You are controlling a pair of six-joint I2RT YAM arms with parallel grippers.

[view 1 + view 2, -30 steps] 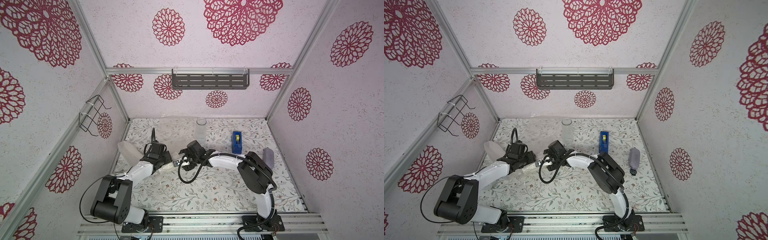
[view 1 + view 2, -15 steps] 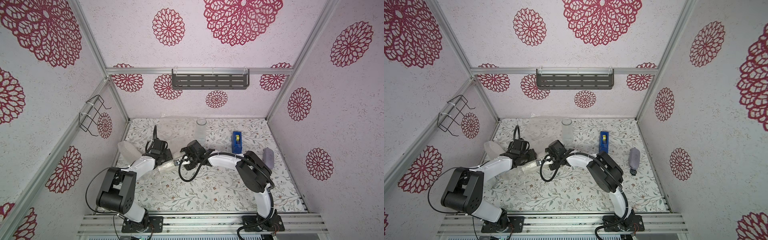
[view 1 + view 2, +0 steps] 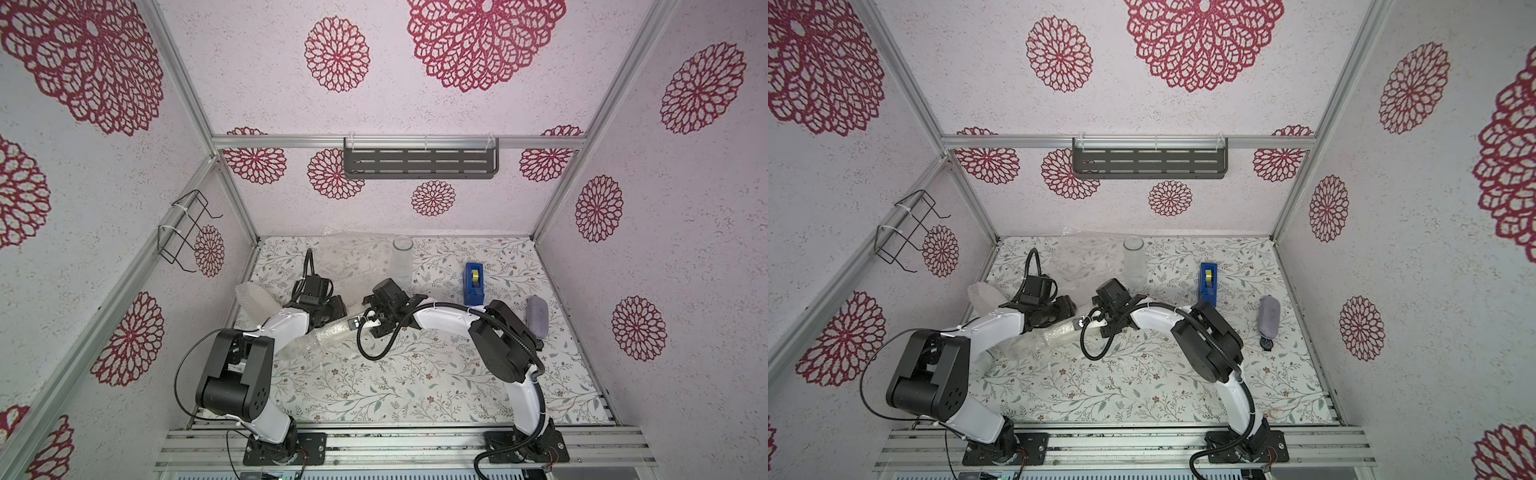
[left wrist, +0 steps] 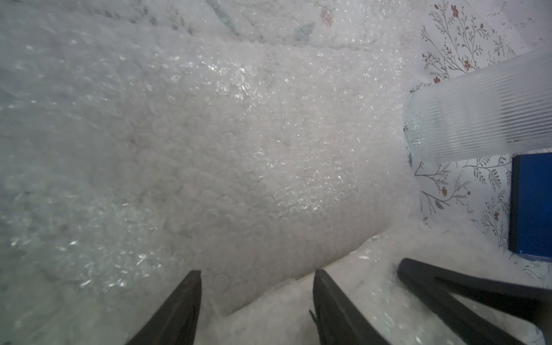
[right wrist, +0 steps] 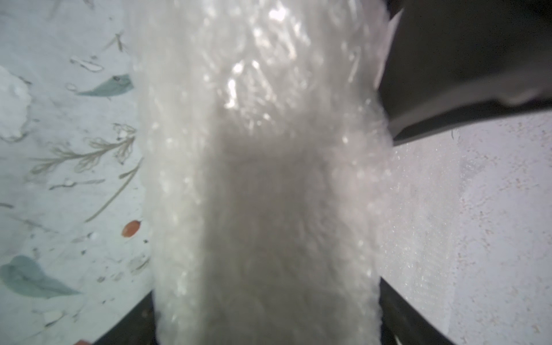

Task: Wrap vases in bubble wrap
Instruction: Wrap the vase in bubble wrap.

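Two robot arms meet over the middle of a flower-patterned worktop [image 3: 415, 374] inside a booth with pink walls. Between them a wrapped vase [image 3: 330, 332] lies on its side, rolled in bubble wrap and angled across the worktop. The wrap hides which vase is inside.

The right gripper [image 5: 265, 286] straddles one end of the roll. Its jaws stand wide and the wrap fills the space between them, so it appears to be grasping the roll, probably to stop it rolling or springing open.

The left gripper [image 4: 255, 273] sits at the roll from the other side, with its jaws partly apart over the bubble surface. The wrist view does not show whether it is pinching the wrap or only resting against it. It may be there to press the loose edge down.

A second bubble-wrapped bundle [image 3: 254, 300] leans near the left wall. A bare clear ribbed glass vase [image 3: 402, 262] stands upright at the back, next to a loose sheet of bubble wrap [image 3: 353, 251]. A blue tape dispenser [image 3: 475, 282] stands well to the right of the roll and nothing touches it. It is probably needed to seal the roll.
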